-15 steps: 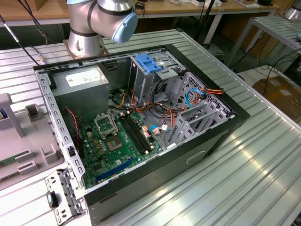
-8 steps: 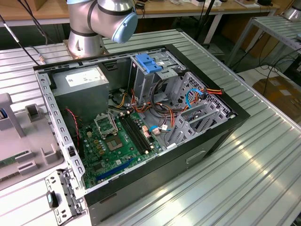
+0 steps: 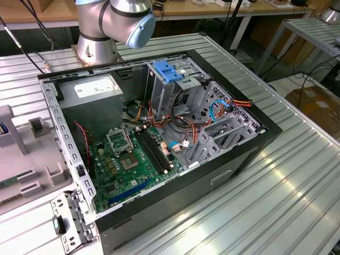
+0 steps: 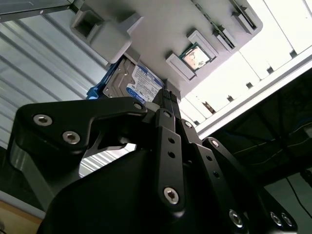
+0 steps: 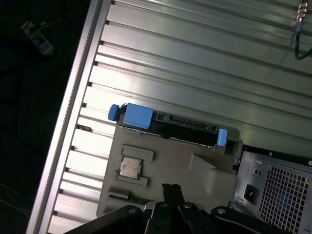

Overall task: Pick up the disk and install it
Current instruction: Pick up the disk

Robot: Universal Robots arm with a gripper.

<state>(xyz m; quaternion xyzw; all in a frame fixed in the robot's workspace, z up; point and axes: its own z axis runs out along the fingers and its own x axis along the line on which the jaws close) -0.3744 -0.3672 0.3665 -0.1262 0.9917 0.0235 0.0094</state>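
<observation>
Where a grey tray [image 5: 170,165] tops the ribbed table [image 5: 195,63], the disk [image 5: 170,124] sits.

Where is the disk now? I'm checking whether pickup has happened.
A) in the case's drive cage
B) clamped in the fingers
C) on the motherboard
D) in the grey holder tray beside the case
D: the disk stands in the grey holder tray beside the computer case, not held by the gripper.

Silver arm [image 3: 98,24], pale-blue joint cap [image 3: 142,29]; black end effector [image 4: 168,97] with silver screws [image 4: 170,195].
</observation>
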